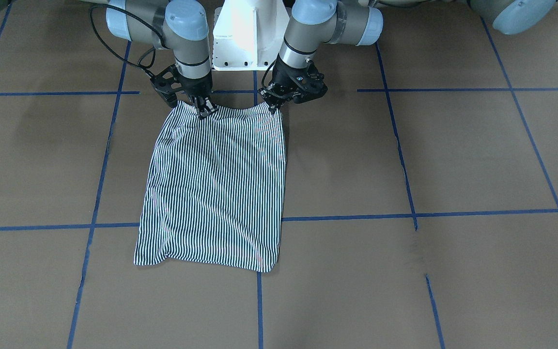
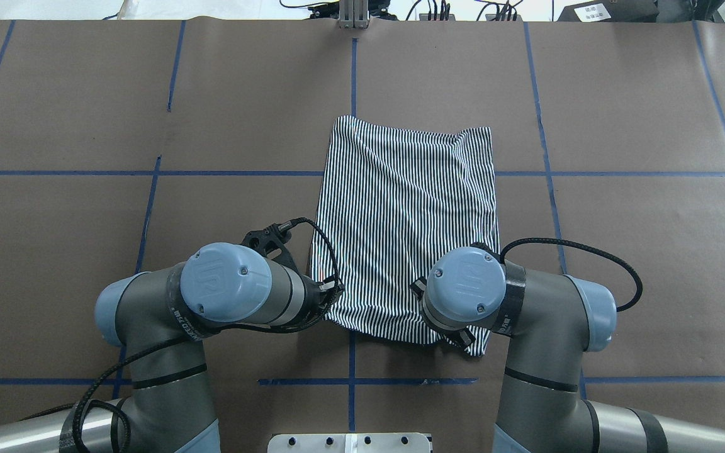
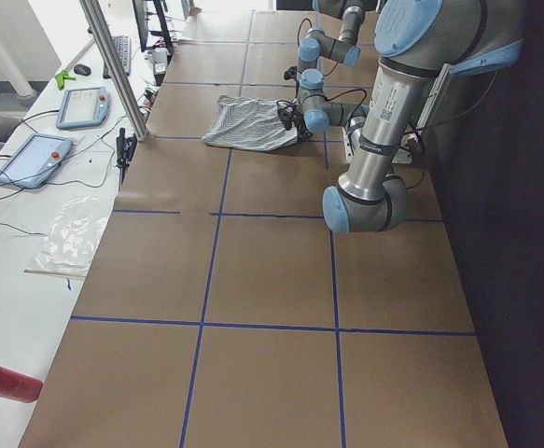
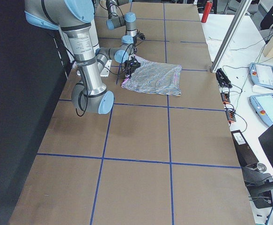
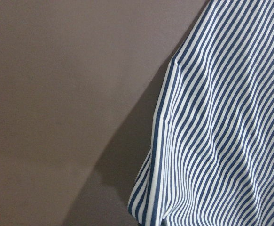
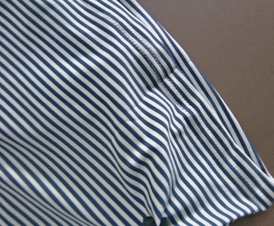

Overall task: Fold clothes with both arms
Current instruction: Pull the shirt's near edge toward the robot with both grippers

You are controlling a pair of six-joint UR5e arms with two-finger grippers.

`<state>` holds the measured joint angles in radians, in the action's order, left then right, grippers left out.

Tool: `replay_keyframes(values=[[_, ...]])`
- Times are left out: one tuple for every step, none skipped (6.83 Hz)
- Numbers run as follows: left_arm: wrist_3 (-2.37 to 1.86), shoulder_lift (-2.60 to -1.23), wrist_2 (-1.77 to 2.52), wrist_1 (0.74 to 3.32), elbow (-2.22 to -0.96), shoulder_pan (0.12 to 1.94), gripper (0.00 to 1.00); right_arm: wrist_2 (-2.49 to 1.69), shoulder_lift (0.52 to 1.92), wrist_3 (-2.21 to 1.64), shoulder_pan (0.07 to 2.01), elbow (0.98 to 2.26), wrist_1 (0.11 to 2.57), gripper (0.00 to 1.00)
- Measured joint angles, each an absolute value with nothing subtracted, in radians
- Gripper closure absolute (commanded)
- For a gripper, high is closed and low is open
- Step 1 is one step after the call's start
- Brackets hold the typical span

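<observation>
The clothes are one navy-and-white striped shirt (image 1: 216, 184), folded into a rough rectangle on the brown table (image 1: 453, 155). In the overhead view the shirt (image 2: 406, 214) lies between both arms. My left gripper (image 1: 275, 104) is shut on the shirt's corner nearest the robot base, on the front view's right. My right gripper (image 1: 204, 110) pinches the same edge at the other corner. That edge is puckered and slightly raised. Both wrist views show draped striped cloth (image 5: 221, 117) (image 6: 104, 117) close up beside bare table. The collar and placket are hidden.
The white pedestal base (image 1: 245, 39) stands just behind the grippers. Blue tape lines (image 1: 405, 169) grid the table. A side bench holds tablets (image 3: 34, 159), cables and a red can (image 3: 1, 381). A metal post (image 3: 113, 65) rises at the table's far edge.
</observation>
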<state>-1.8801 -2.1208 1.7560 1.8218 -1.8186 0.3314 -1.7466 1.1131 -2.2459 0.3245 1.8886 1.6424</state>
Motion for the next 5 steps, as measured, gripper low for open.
replay_keyframes(values=[[-1.880, -2.113, 1.756, 1.809, -1.846, 0.325, 1.00, -1.747, 1.116, -2.246, 0.319, 1.911, 1.642, 1.00], [-1.880, -2.100, 1.756, 1.771, -1.897, 0.304, 1.00, -1.746, 1.120, -2.246, 0.303, 1.935, 1.642, 1.00], [-1.880, -2.076, 1.756, 1.717, -1.973, 0.271, 1.00, -1.743, 1.128, -2.246, 0.285, 1.963, 1.641, 1.00], [-1.880, -2.050, 1.756, 1.670, -2.045, 0.241, 1.00, -1.742, 1.144, -2.246, 0.266, 1.995, 1.641, 1.00], [-1.881, -2.035, 1.756, 1.639, -2.090, 0.218, 1.00, -1.741, 1.162, -2.245, 0.250, 2.024, 1.641, 1.00]])
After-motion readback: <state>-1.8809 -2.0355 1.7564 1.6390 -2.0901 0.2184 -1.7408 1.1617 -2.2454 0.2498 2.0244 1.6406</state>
